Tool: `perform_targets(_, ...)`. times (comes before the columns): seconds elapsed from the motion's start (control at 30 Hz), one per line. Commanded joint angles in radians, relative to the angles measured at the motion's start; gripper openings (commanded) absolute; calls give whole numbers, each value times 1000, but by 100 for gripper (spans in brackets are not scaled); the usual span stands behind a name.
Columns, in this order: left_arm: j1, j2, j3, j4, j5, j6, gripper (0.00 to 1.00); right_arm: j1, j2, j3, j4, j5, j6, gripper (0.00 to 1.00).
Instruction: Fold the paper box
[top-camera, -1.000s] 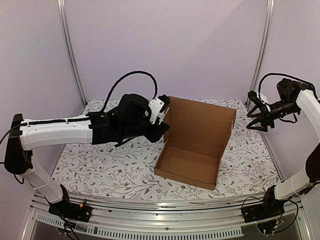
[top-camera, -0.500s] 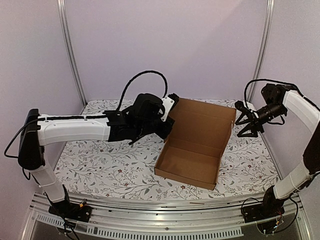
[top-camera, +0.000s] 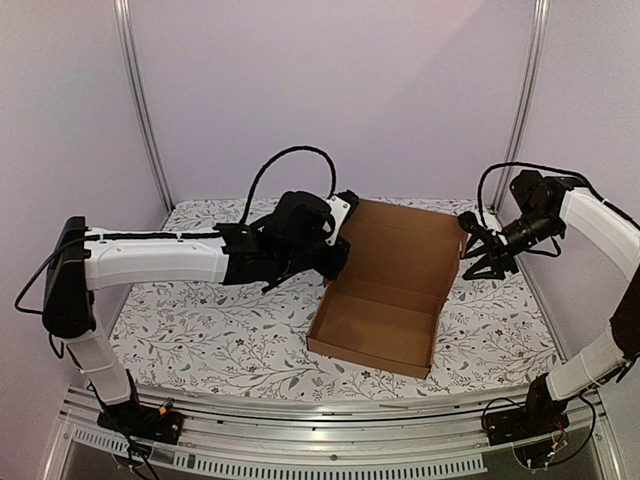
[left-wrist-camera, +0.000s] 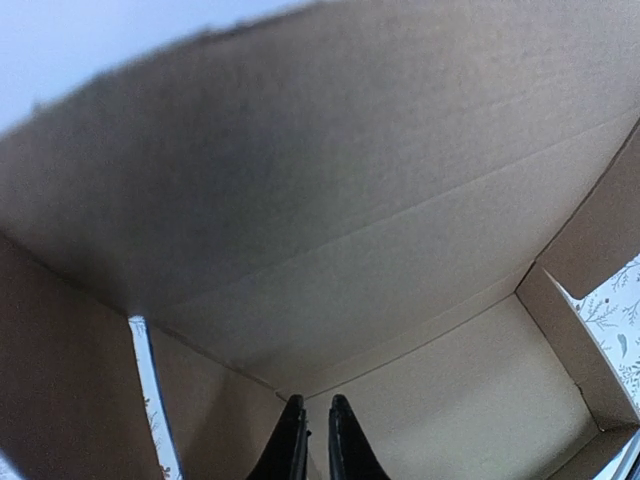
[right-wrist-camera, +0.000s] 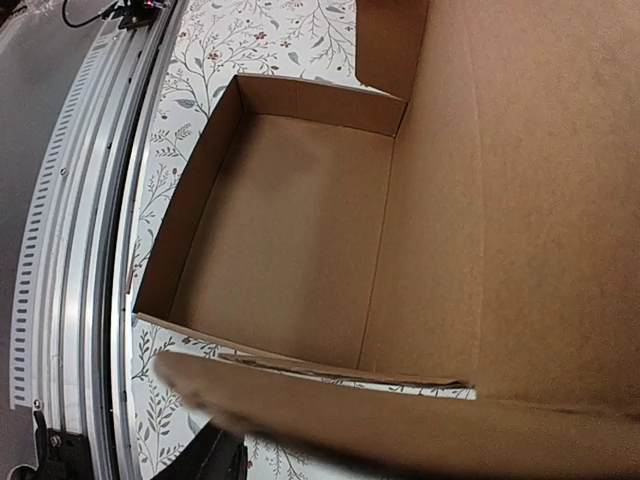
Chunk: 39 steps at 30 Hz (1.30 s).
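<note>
A floral tablecloth (top-camera: 200, 320) is spread between lilac walls (top-camera: 330, 90). The paper box (top-camera: 380, 325) is set mid-table, its tray open upward, its front wall turned towards the near edge and its lid (top-camera: 400, 245) raised at the far side. The long side appears to lie across the table. The left gripper (left-wrist-camera: 316, 403) is placed at the far left corner with its fingers nearly together; whether cardboard is pinched cannot be told. The right gripper (top-camera: 478, 258) is held spread apart just beside the lid's right edge.

brown corrugated paper box (top-camera: 375, 325), tray formed, lid flap upright
</note>
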<state>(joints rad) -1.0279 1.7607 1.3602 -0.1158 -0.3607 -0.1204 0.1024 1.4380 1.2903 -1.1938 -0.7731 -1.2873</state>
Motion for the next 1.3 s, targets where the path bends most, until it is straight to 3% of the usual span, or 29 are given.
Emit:
perform_targets(0.0,11,-35,-42,9,23,-73,9,16,-54,-50,58,-2,34,51)
perform_targets(0.27,0,-34,-59,24,48,-164,7,68,-177,-174,238,38,146,48)
perform_targets(0.53,-29,-24,-83,5,-14,-216,4,85,-259,-275,430,69,300,47)
perform_targets(1.27,-144,-22,-108,-51,-161,-329,0,88,-333,-315,295,-9,321,46)
